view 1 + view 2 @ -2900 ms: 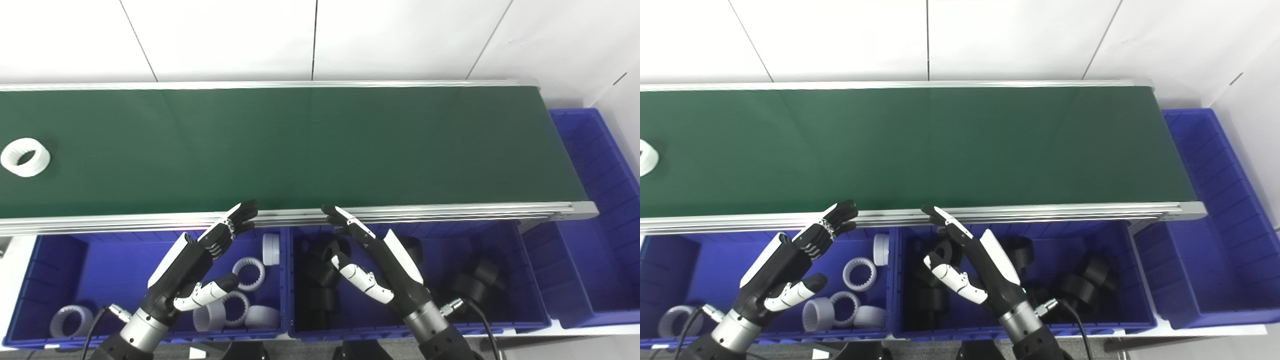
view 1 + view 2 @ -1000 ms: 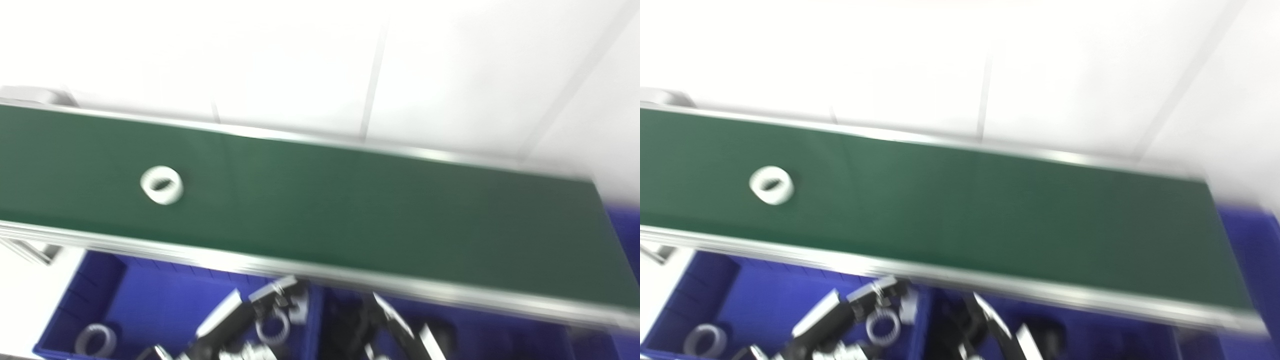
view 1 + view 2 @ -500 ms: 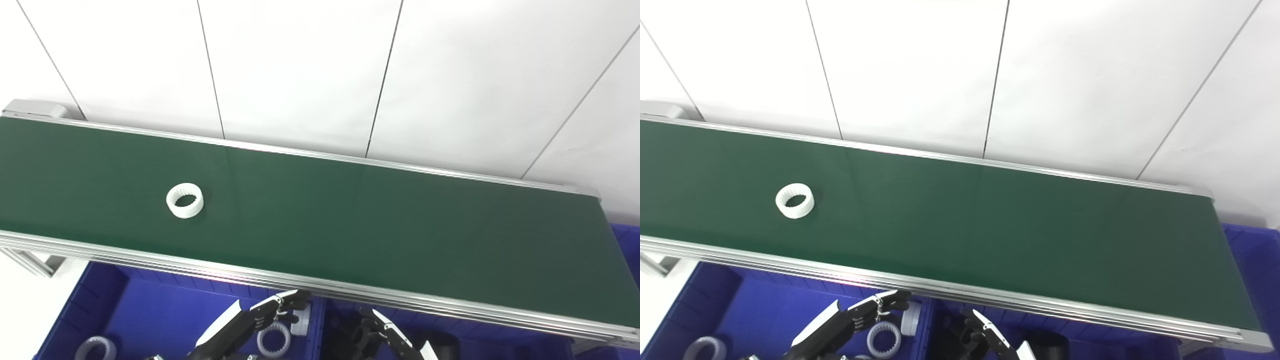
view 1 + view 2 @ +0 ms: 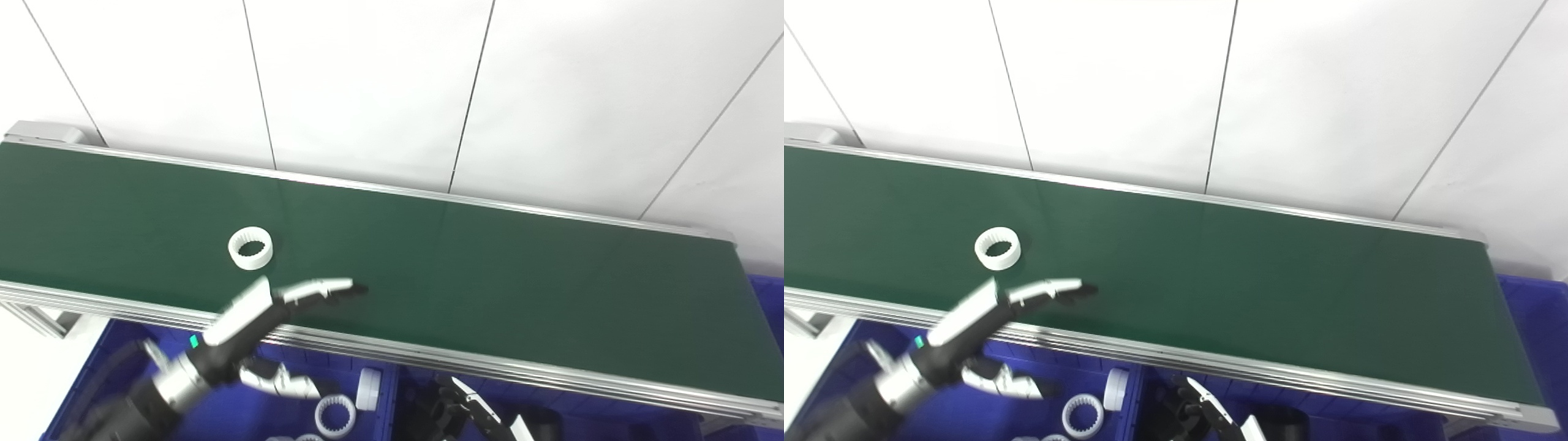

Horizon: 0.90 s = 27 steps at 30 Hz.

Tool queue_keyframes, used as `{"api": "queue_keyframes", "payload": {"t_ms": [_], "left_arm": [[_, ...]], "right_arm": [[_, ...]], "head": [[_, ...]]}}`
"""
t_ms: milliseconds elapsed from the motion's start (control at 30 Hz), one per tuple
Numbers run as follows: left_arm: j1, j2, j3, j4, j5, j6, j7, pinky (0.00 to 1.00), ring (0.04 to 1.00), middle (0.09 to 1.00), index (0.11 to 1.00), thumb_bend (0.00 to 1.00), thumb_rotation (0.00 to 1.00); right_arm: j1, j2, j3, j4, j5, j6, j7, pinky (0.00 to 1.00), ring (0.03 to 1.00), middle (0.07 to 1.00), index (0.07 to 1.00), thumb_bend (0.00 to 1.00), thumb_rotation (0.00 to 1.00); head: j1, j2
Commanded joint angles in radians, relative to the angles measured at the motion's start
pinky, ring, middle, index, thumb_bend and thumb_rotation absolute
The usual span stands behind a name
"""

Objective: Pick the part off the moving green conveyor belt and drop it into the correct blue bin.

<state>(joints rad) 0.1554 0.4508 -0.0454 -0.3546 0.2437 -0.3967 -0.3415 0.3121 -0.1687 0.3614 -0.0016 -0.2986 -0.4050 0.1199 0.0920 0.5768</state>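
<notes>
— Why are we moving the left hand (image 4: pixel 269 303) out over the near edge of the green conveyor belt (image 4: pixel 490 288)?

— We are judging that it is on its way to the white ring (image 4: pixel 250 248). Its fingers (image 4: pixel 324 288) are stretching flat and apart toward the belt's right end, with the thumb hanging well below them, so the hand is open and gripping nothing.

— And where is the ring lying?

— It is lying flat on the belt, toward the left end and nearer the front rail than the back one. It is sitting just behind the hand, close to the knuckles but not touching them.

— What is the right hand (image 4: pixel 474 413) doing?

— It is waiting low at the bottom edge, over the bin of dark parts. Too little of it is showing for us to tell whether it is open.

— Which bin are we aiming for?

— Probably the blue bin (image 4: pixel 116 349) below the near rail, where other white rings (image 4: pixel 335 416) are lying.
</notes>
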Motion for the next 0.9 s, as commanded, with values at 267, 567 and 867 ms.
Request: {"api": "queue_keyframes", "payload": {"t_ms": [267, 567, 867], "left_arm": [[-0.351, 0.151, -0.017, -0.020, 0.203, 0.173, -0.150, 0.68, 0.737, 0.768, 0.764, 0.81, 0.15], [-0.517, 0.159, -0.129, 0.089, 0.410, 0.225, -0.217, 0.68, 0.736, 0.759, 0.763, 0.93, 0.02], [-0.581, 0.129, -0.214, 0.119, 0.611, 0.278, -0.258, 0.74, 0.803, 0.814, 0.807, 0.96, 0.06]], "right_arm": [[-0.016, 0.006, 0.013, -0.006, 0.013, -0.059, -0.014, 0.78, 0.862, 0.899, 0.875, 0.36, 0.75], [-0.013, 0.006, 0.005, -0.013, 0.012, -0.056, -0.017, 0.78, 0.860, 0.899, 0.877, 0.36, 0.75], [-0.010, 0.005, -0.002, -0.023, 0.014, -0.051, -0.013, 0.79, 0.863, 0.900, 0.881, 0.35, 0.77]], "head": [[-0.014, -0.001], [-0.014, -0.001], [-0.021, 0.000]]}}
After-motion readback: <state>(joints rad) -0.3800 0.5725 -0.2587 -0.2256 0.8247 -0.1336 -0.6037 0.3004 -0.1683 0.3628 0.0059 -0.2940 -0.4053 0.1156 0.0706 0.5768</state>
